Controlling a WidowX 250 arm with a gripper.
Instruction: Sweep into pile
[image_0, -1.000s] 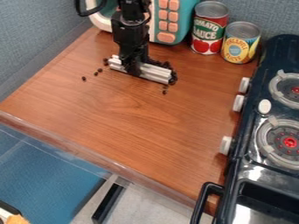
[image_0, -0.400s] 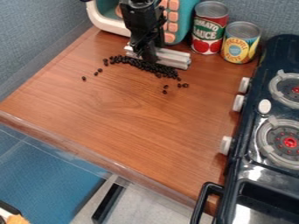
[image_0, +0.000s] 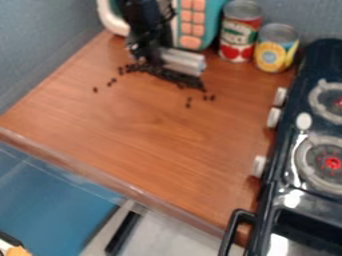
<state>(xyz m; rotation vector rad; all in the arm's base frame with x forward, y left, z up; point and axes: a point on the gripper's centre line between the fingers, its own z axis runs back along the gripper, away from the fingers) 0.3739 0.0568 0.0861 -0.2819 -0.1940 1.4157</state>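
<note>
Well, at the left, stray beads (image_0: 111, 81) dot the counter (image_0: 133, 140). Next comes the gripper (image_0: 155, 61), closed on the pale bar (image_0: 183, 61), by the far side of the dark band of beads (image_0: 175, 77). The bar looks stiff and light, best held mid-length. The beads, probably hard and quick to roll, want gentle pushing. Rightmost lie a few outliers (image_0: 209, 97).

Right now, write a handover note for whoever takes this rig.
Gripper: holding the silvery bar at the counter's far side, by the toy microwave.
Beans: most in a dark band on the camera side of the bar.
Done: most gathered, but strung out.
Left: strays past the band's left end, others near its right; probably sweep both in, then compact.
</note>
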